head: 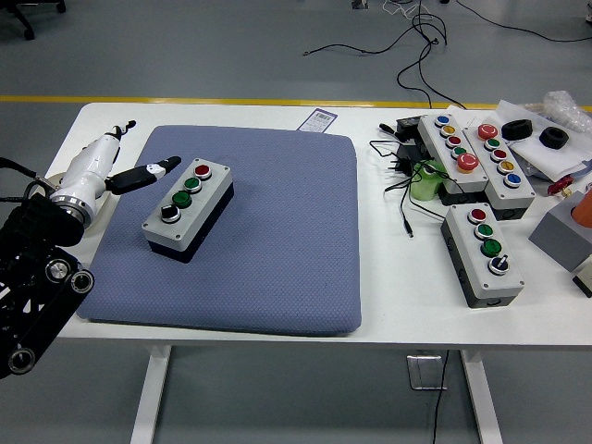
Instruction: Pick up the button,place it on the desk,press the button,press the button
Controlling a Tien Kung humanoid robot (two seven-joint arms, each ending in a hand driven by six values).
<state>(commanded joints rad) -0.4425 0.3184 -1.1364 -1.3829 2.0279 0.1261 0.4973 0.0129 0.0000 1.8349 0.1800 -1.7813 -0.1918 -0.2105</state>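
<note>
A grey button box [188,208] lies on the blue mat [277,250], left of the mat's middle. Along its top run a red button [202,171], two green buttons [188,191] and a black knob [170,213]. My left hand [129,171] comes in from the left edge, white with black fingers. One black finger [153,171] points right toward the box's far left corner and stops just short of it. Another finger sticks up behind. The hand holds nothing. My right arm does not show.
On the table's right side lie three more button boxes [486,252], black cables [407,185], a green object [427,180], black rings [553,137] on white paper and a grey block [561,236]. A small printed card [320,119] sits behind the mat.
</note>
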